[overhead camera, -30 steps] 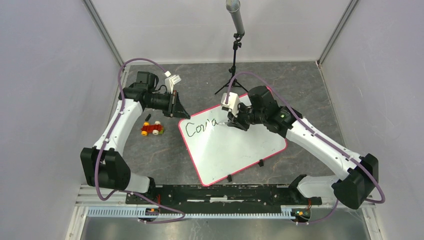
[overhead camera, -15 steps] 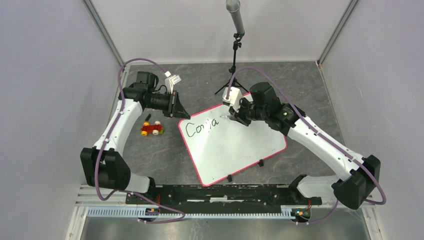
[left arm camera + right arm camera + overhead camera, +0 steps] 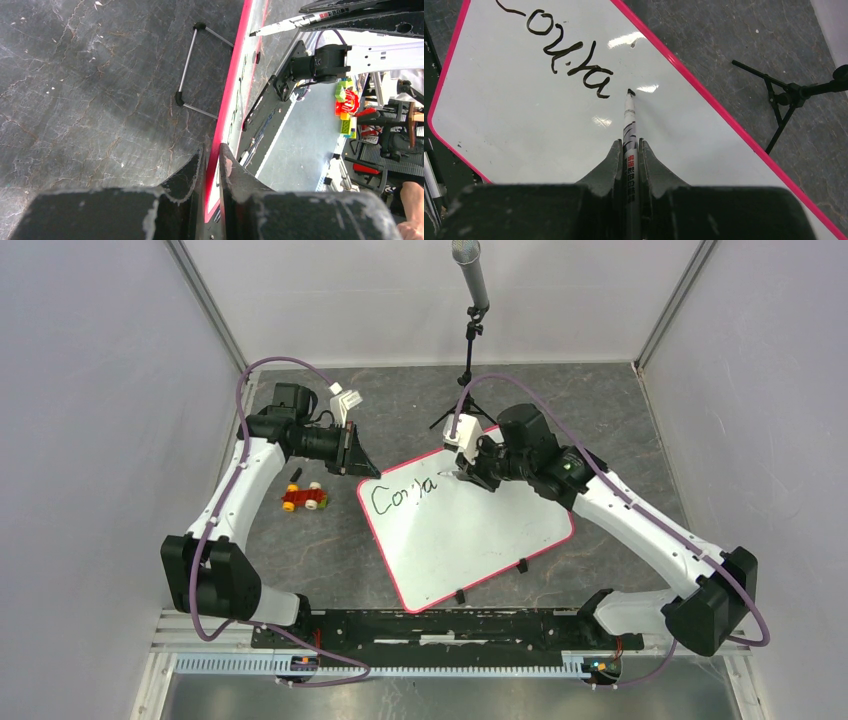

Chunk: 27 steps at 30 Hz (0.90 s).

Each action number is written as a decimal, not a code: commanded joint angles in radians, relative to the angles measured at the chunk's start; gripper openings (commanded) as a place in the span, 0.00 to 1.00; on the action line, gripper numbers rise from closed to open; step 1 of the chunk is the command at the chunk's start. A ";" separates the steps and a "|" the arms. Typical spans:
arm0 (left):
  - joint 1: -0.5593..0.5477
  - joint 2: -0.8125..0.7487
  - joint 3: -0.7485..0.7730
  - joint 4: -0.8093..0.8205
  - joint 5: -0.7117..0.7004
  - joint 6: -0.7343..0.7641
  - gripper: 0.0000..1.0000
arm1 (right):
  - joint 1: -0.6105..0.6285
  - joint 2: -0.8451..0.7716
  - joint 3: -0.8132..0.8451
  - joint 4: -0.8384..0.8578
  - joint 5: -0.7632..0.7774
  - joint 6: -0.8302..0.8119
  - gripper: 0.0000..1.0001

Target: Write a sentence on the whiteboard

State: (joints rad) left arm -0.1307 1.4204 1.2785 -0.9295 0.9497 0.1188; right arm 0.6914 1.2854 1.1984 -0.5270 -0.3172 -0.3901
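Marker [image 3: 629, 112] in right hand [image 3: 629, 144] — whiteboard [image 3: 231, 95] edge in left hand [image 3: 212, 151]

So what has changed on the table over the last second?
The right hand, gripping the marker, moved a little toward the back, just past the last letter of the writing. For the last half second it barely moved. Nothing was picked up or released. The left hand stayed clamped on the edge of the whiteboard. The whiteboard and the toy car did not move.
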 commanded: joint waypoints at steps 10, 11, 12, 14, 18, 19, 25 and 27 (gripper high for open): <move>-0.022 0.009 0.019 -0.005 0.005 0.028 0.02 | -0.001 -0.026 -0.056 0.019 -0.043 -0.004 0.00; -0.021 0.010 0.020 -0.003 0.004 0.027 0.02 | -0.001 -0.031 -0.059 0.014 -0.046 -0.005 0.00; -0.022 0.012 0.019 -0.003 0.004 0.028 0.02 | -0.001 -0.034 -0.063 0.010 -0.045 -0.007 0.00; -0.023 0.013 0.021 -0.003 0.005 0.027 0.02 | -0.001 -0.040 -0.066 0.004 -0.045 -0.013 0.00; -0.023 0.013 0.021 -0.004 0.004 0.027 0.02 | -0.003 -0.041 -0.053 -0.005 -0.005 -0.033 0.00; -0.023 0.013 0.021 -0.003 0.003 0.027 0.02 | -0.005 -0.038 -0.044 -0.008 -0.001 -0.036 0.00; -0.023 0.012 0.023 -0.003 0.003 0.024 0.02 | -0.016 -0.012 0.011 -0.007 0.025 -0.042 0.00; -0.023 0.012 0.024 -0.007 0.001 0.026 0.02 | -0.020 -0.006 0.024 -0.002 0.025 -0.041 0.00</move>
State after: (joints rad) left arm -0.1310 1.4208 1.2785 -0.9329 0.9474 0.1188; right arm 0.6888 1.2636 1.1595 -0.5381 -0.3458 -0.4137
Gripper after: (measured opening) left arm 0.174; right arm 0.144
